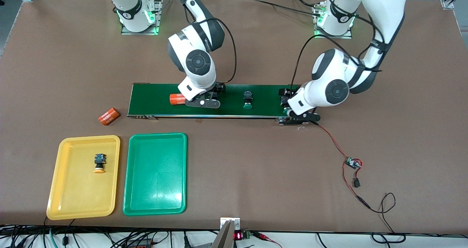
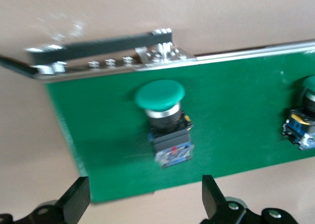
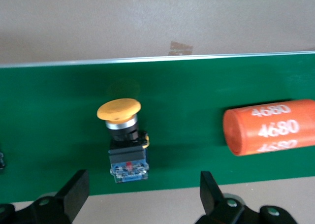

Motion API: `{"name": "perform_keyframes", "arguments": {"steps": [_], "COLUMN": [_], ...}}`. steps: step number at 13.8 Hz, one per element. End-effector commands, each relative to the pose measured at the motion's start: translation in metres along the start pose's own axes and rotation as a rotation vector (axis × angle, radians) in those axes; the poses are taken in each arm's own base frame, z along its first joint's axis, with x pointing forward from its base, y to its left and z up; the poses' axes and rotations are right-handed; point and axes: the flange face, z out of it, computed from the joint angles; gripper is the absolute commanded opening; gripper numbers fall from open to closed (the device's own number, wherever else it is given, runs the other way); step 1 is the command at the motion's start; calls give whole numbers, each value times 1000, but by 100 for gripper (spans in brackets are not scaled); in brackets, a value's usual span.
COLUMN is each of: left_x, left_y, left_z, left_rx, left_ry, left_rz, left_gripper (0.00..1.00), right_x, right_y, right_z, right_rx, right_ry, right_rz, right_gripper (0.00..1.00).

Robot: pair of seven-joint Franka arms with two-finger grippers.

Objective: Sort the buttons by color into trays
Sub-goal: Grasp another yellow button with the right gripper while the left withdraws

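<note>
Both pincers open: right pincer directly over yellow button, left pincer over green button, caps pointing away.

**Legible markings: inventory**

1. Orange cylinder on the conveyor belt: printed "4680" in white, repeated in three rows along its side; the lowest row is partly cut off by the curve of the body. In the front view the same cylinder shows white print that is too small to make out.

2. Orange cylinder on the table, lying off the belt's end toward the right arm's end of the table: white print in rows, too small to make out.

3. Small red digit display at the table edge nearest the front camera: lit, figures not legible.

4. Right arm's forearm: small white lettering, unreadable.
</note>
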Motion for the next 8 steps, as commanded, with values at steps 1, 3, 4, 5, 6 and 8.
{"name": "perform_keyframes", "arguments": {"steps": [1,3,4,5,6,8], "left_x": [-18,-29,-34,-40,-50,-69], "left_y": [-35,-70,-90,-115,-142,-179], "left_z": [-69,-111,-130,-152,-176,-212], "left_rx": [23,138,173,183,190,204], "left_ry": [62,151,180,206,241,292], "left_rz": [-56,-58,-57,-48,-26,25], "left_gripper": [100,100,100,100,100,100], "right_x": [0,6,9,13,16,19], "right_y": [-2,0,3,8,13,18], "right_z": [9,18,23,34,43,57], "right_rx": [-13,-9,-5,3,11,15], "right_ry": [14,19,26,38,50,54], "right_rz": [8,16,22,31,40,49], "right_gripper": [100,100,100,100,100,100]}}
